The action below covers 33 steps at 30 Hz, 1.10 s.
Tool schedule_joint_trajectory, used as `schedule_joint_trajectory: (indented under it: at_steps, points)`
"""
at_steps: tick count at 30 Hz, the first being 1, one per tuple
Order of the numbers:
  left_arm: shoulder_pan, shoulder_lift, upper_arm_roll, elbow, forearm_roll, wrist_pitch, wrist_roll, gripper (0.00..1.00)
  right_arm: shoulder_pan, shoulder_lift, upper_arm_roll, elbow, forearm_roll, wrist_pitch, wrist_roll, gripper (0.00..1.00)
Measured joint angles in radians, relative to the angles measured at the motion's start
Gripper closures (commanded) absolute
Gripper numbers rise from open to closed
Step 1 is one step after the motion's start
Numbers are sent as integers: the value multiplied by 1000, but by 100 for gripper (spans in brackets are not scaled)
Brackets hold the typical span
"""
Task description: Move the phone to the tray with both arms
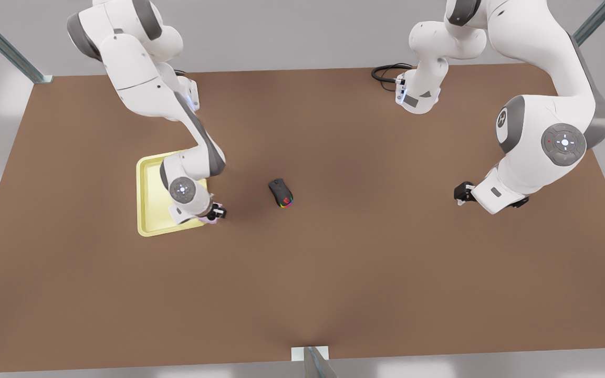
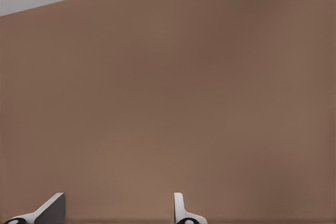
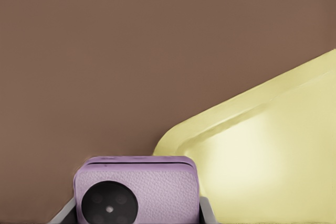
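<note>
My right gripper (image 1: 216, 213) is shut on the pale lilac phone (image 1: 212, 218), just above the near corner of the yellow tray (image 1: 147, 210) on the front view's left. In the right wrist view the phone (image 3: 135, 191) sits between the fingers (image 3: 206, 212), its black round circle facing the camera. The tray's rounded corner (image 3: 262, 150) lies right beside it. My left gripper (image 1: 463, 193) waits over bare table at the front view's right. Its fingers (image 2: 181, 211) stand open, nothing between them.
A black computer mouse (image 1: 280, 192) with rainbow lights lies on the brown table (image 1: 334, 273) between the arms, to the right of the tray. A black cable (image 1: 386, 73) loops at the far edge.
</note>
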Motion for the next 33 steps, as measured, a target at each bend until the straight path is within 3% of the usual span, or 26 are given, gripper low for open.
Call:
schedule_joint_trajectory:
  at_steps: [4, 9, 10, 16, 19, 25, 30, 33]
  points:
    - [0, 1, 0, 0, 0, -1, 0, 0, -85, -119, -1, -163, 2, 25, -95, 22]
    - [0, 1, 0, 0, 0, -1, 0, 0, -136, -161, -1, -270, 4, 40, -209, 21]
    - [0, 1, 0, 0, 0, -1, 0, 0, -137, -162, -2, -279, 3, 42, -229, 0]
    - [0, 0, 0, 0, 0, -1, 0, 0, -145, -182, -3, -280, 0, 43, -331, 0]
    - [0, -5, 0, 1, 0, -2, -2, 0, -145, -243, -2, -123, -1, -21, -375, 0]
    - [0, -4, 0, 5, -1, -3, -6, 0, -198, -274, -79, 524, 5, -376, -446, 0]
    - [0, -1, 0, 12, 3, -4, -9, 0, -332, -311, -112, 652, 4, -628, -493, 0]
    - [-1, -2, -5, 15, 5, -5, -10, 0, -320, -272, -112, 702, 10, -709, -515, 0]
